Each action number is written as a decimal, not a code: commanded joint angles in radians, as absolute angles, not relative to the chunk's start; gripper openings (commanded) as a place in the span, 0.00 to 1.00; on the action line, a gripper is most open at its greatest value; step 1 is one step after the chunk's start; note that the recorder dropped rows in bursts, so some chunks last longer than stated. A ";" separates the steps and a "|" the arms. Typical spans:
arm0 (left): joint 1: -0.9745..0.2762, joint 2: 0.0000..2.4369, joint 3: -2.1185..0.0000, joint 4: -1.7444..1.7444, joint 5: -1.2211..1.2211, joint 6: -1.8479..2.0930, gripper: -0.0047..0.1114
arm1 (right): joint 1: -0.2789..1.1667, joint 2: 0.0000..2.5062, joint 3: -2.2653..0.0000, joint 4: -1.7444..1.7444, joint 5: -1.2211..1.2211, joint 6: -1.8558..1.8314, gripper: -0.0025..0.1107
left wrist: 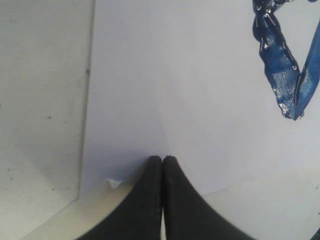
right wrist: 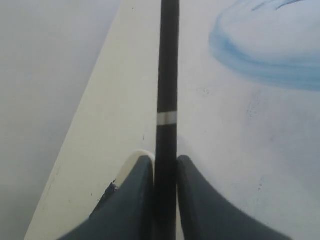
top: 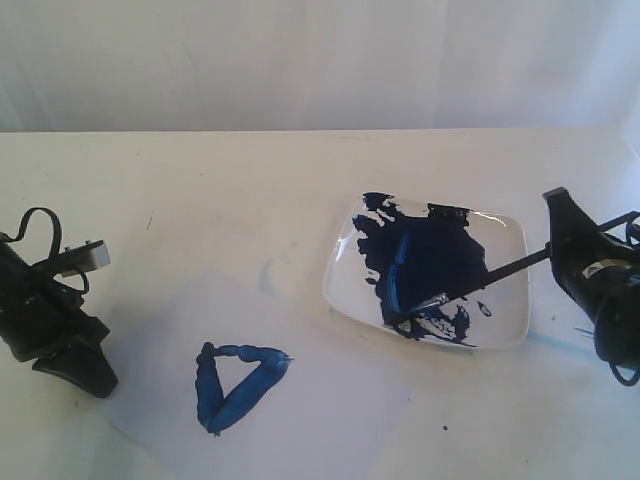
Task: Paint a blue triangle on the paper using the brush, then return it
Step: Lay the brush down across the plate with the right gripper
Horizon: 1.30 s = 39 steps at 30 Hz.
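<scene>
The blue triangle (top: 235,385) is painted on the paper (top: 330,410), at the front left of the white plate (top: 512,335). The brush (top: 500,268) lies slanted over the plate, its bristles down in the dark paint. My right gripper (top: 553,237) is at the plate's right side, shut on the black handle (right wrist: 167,75), which runs out between the jaws of the right gripper (right wrist: 166,160). At the paper's near-left edge my left gripper (top: 85,375) is shut with nothing in it. The left wrist view shows the left gripper (left wrist: 162,159) tip-down on the paper (left wrist: 175,75), the triangle (left wrist: 287,75) off to one side.
A large dark-blue paint blotch (top: 430,260) covers much of the plate. A faint pale-blue smear (top: 267,278) marks the table left of the plate, and another smear (right wrist: 260,65) shows beside the handle. The table's back edge meets a white wall.
</scene>
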<state>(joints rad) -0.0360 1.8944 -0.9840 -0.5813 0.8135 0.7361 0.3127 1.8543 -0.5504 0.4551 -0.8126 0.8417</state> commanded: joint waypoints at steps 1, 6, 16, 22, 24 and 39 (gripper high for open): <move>-0.032 1.896 -0.985 -0.585 0.832 0.736 0.04 | 0.308 1.857 -0.546 0.456 -0.808 0.815 0.16; -0.032 1.896 -0.985 -0.585 0.834 0.736 0.04 | 0.308 1.857 -0.546 0.501 -0.834 0.881 0.16; -0.032 1.896 -0.985 -0.585 0.834 0.736 0.04 | 0.308 1.859 -0.568 0.546 -0.924 0.949 0.16; -0.032 1.896 -0.985 -0.585 0.836 0.736 0.04 | 0.308 1.888 -0.617 0.546 -0.920 0.949 0.16; -0.032 1.896 -0.985 -0.585 0.836 0.736 0.04 | 0.308 1.901 -0.621 0.545 -0.920 0.951 0.16; -0.032 1.896 -0.985 -0.585 0.834 0.736 0.04 | 0.308 1.938 -0.621 0.540 -0.854 0.948 0.16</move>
<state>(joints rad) -0.0360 1.8944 -0.9840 -0.5796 0.8135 0.7361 0.3127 1.9382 -0.6187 0.5426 -0.8604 0.9571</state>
